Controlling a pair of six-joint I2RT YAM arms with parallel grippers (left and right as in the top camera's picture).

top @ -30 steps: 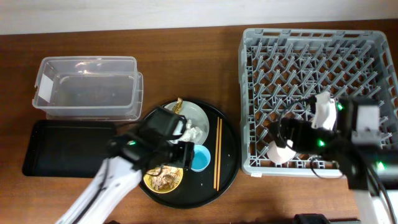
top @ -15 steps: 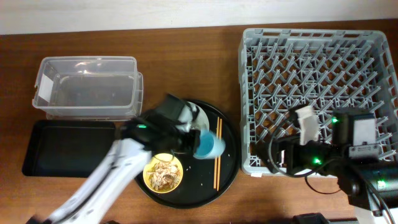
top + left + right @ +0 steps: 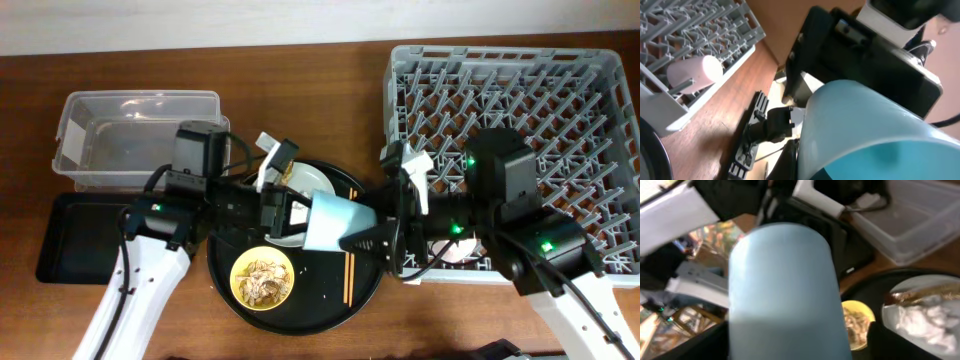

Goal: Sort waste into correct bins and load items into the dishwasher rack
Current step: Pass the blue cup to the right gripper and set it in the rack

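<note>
A light-blue cup (image 3: pixel 330 222) hangs on its side above the round black tray (image 3: pixel 305 312), with my left gripper (image 3: pixel 300 215) shut on its rim. My right gripper (image 3: pixel 365 215) reaches in from the rack side. Its fingers straddle the cup (image 3: pixel 785 295), and a gap shows at one finger, so it stands open. A pink cup (image 3: pixel 455 248) lies in the grey dishwasher rack (image 3: pixel 520 90). The yellow bowl (image 3: pixel 262 278) holds food scraps. White tissue (image 3: pixel 925 322) and a brown wrapper (image 3: pixel 920 296) rest on the grey plate (image 3: pixel 312 180). The chopsticks (image 3: pixel 349 272) lie on the round tray.
The clear plastic tub (image 3: pixel 140 140) stands at the back left, with the shallow black rectangular tray (image 3: pixel 80 240) in front of it. Both arms cross over the round tray between the tub and the rack.
My left gripper shut on the light-blue cup, lifted it off the tray and carried it right. My right arm left the pink cup in the rack and swung left around the blue cup.
</note>
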